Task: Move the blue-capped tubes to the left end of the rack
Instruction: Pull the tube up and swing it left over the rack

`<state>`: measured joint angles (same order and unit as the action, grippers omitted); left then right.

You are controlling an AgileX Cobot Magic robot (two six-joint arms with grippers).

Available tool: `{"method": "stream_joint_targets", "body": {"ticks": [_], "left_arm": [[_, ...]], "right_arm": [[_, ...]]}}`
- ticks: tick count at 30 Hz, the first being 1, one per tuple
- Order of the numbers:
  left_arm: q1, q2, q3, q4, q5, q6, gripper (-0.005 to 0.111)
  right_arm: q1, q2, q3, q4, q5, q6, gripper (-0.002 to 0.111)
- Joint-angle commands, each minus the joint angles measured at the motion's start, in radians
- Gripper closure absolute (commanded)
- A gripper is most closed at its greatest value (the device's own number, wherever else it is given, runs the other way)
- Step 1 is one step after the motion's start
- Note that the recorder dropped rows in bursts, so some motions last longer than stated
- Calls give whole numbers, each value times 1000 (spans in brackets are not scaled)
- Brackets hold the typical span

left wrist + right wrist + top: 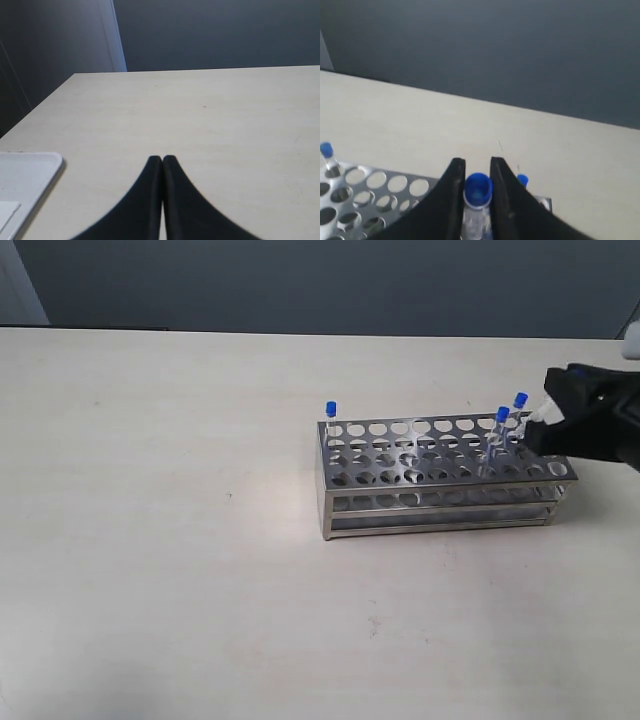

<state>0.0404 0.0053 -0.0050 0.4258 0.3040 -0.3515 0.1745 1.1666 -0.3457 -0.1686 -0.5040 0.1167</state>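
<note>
Three blue-capped tubes [330, 410] sit in the rack [440, 502], all upright or near it. Clamped tube [478, 189] is right between the right gripper [477, 161] fingers. Its blue cap is touched by a black fingertip [456, 172] on one side and by the other fingertip on the opposite side, so the fingers look pinched on the cap with no gap visible. Its clear body hangs tilted from the fingers, lifted out of the rack. Second tube [522, 180] is just outside one finger, slightly beyond the tips, apart from the clamped one. Lone tube [326, 150] is well off to the other side of the fingers, at the rack's far end, in the back corner hole. Another blue-capped tube stands in a hole near the fingers. Can't tell from the exterior view whether either of the two close caps is the held one.

Right arm comes in from the right edge of the exterior view, held low with the fingers over the rack's right end.

Left gripper [162, 159]: fingers pressed together, nothing between them, tips over bare table [210, 110]. White tray [30, 172] corner lies off to one side of those fingers, well apart. Left arm is not seen in the exterior view.
</note>
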Motion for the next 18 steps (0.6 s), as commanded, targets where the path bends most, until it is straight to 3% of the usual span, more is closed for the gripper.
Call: {"method": "stream_joint_targets", "body": {"ticks": [1,7,14,18], "left_arm": [[-4,-5,2,6,-9,-5,106],[-4,-5,2,6,-9,-5,106],[-4,-5,2,6,-9,-5,106],[-4,-5,2,6,-7,-5,106]], "right_arm": [[-5,-70,-24,-73,-22,121,108],[-5,8,-157,-460,-100,459,108],[11,211,-305,-743,-188,644,108],[80,305,-357,-782,-188,643,108]]}}
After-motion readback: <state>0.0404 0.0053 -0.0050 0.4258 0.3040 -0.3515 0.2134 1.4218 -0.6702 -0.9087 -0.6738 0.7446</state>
